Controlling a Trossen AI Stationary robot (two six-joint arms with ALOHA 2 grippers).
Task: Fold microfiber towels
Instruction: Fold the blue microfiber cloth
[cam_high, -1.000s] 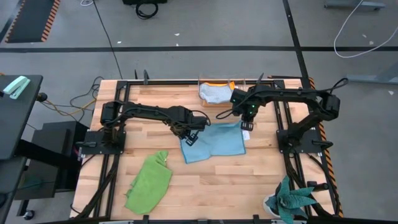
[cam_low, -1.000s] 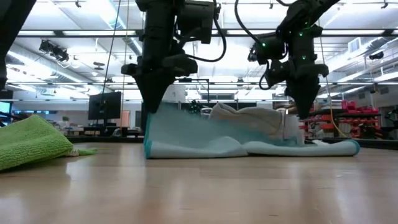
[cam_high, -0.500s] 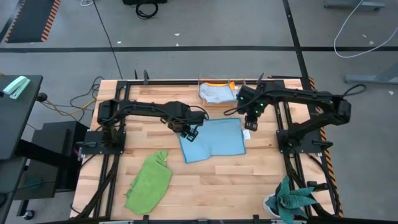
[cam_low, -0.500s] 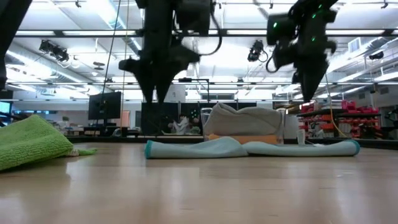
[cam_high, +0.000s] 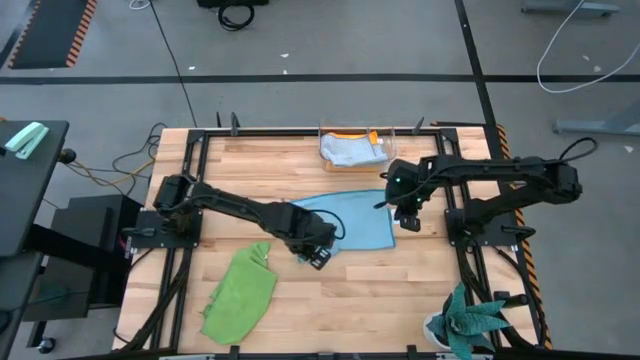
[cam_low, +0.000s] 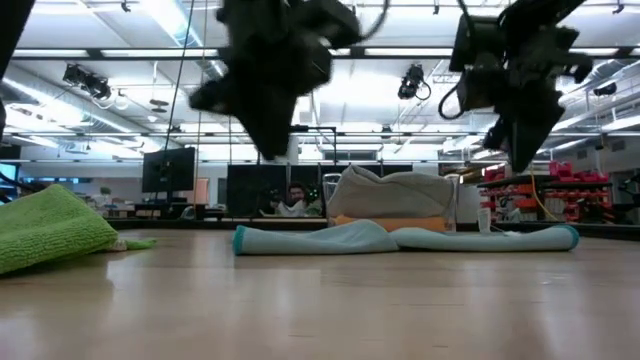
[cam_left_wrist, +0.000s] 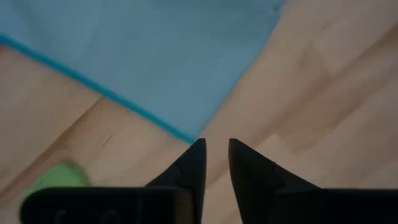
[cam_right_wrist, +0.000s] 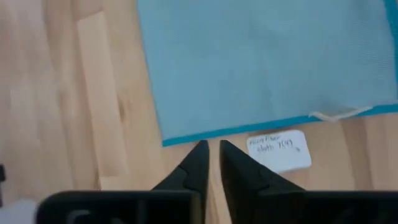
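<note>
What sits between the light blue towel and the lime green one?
Only bare wood of the table separates the light blue towel from the lime green towel, seen in the high view.

Orange-yellow towel (cam_high: 352, 136): mostly covered by the grey towel (cam_high: 349, 151); only a strip shows.
Left pincer (cam_low: 272, 150): motion-blurred in the low view.
Paper label (cam_right_wrist: 278, 150): handwriting blurred but partly readable.
Lime green towel (cam_left_wrist: 57, 178): cut off behind the left wrist housing.
Teal plant (cam_high: 472, 325): cropped by the high view's bottom edge.
</note>
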